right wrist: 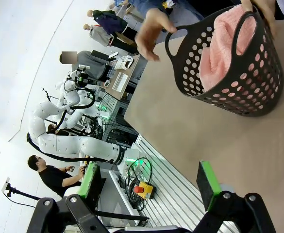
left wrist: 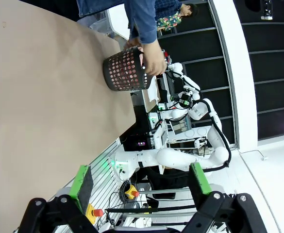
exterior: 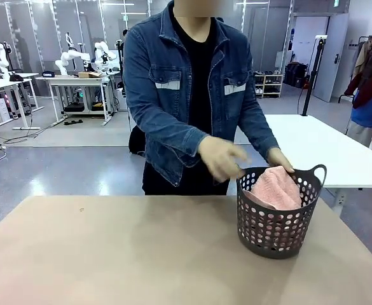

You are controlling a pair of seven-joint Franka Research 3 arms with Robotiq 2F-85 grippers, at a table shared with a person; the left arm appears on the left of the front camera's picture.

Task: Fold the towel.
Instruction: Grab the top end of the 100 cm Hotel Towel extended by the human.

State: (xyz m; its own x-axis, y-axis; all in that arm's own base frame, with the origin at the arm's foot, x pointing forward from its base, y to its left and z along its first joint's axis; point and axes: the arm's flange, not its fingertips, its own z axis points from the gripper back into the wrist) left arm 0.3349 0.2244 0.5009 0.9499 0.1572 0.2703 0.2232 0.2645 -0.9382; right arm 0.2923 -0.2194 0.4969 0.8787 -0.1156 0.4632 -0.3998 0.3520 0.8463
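A salmon-pink towel (exterior: 276,188) lies bundled inside a dark perforated basket (exterior: 276,230) at the table's right side, its top rising just above the rim. The person across the table has one hand (exterior: 281,158) on the basket's far rim and the other hand (exterior: 220,159) hovering left of it. In the right wrist view the towel (right wrist: 223,46) shows through the basket (right wrist: 239,82). My left gripper (left wrist: 139,182) is open, far from the basket (left wrist: 125,70), with nothing between its fingers. My right gripper (right wrist: 149,182) is open too, off the table's edge, holding nothing.
The tan table (exterior: 122,254) spreads wide to the left of the basket. A white table (exterior: 325,146) stands behind on the right. An emergency stop button (right wrist: 142,189) and a metal grille sit below the table edge.
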